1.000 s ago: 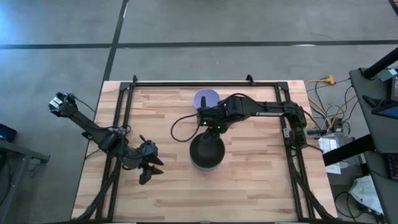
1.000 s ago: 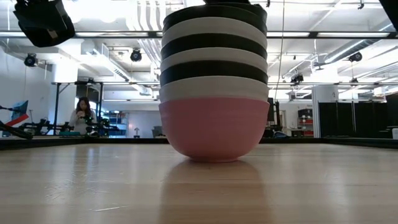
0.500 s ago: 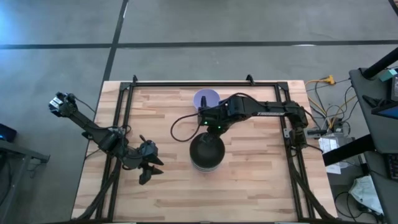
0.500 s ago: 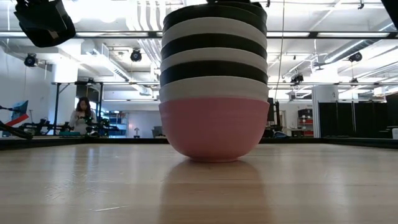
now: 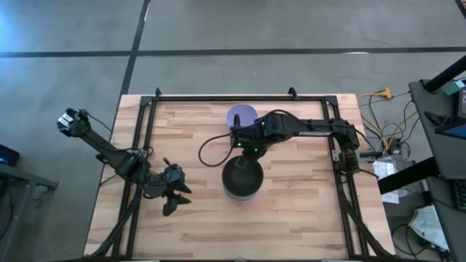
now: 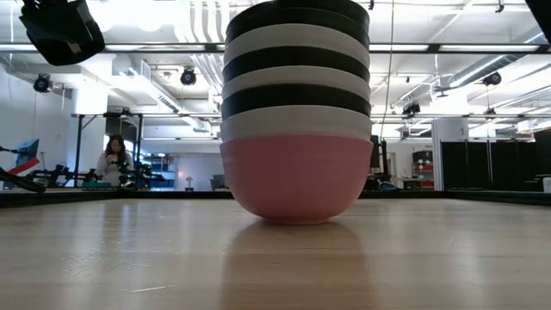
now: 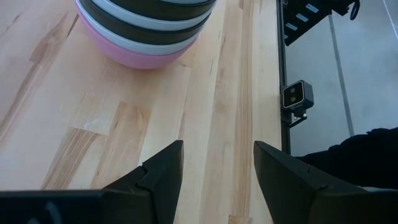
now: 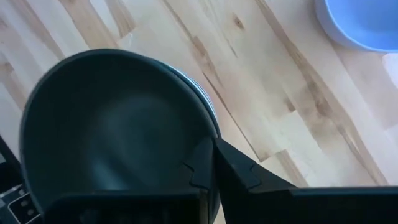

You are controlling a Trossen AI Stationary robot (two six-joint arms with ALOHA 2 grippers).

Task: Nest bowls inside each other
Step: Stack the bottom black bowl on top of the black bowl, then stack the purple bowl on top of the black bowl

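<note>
The nested bowls stand as one stack (image 5: 242, 178) near the table's middle. A pink bowl (image 6: 297, 176) sits on the wood at the bottom, white and black ones alternate above it, and a black bowl (image 8: 112, 124) is on top. A lavender bowl (image 5: 242, 115) stands alone on its base farther back. My right gripper (image 8: 210, 155) hangs shut at the stack's far rim with the top black bowl's rim between its fingers. It does not show in the low view. My left gripper (image 7: 217, 144) waits open to the left of the stack, pointing at it.
Bare wood lies all around the stack and between the two arms. Dark frame rails (image 5: 218, 97) run along the table's edges, and a small camera (image 7: 297, 96) is mounted beyond one edge. A person (image 6: 114, 159) stands far off in the room behind.
In the low view, the dark gripper part that showed just above the top black bowl no longer shows. The top black bowl has risen a little from the stack.
</note>
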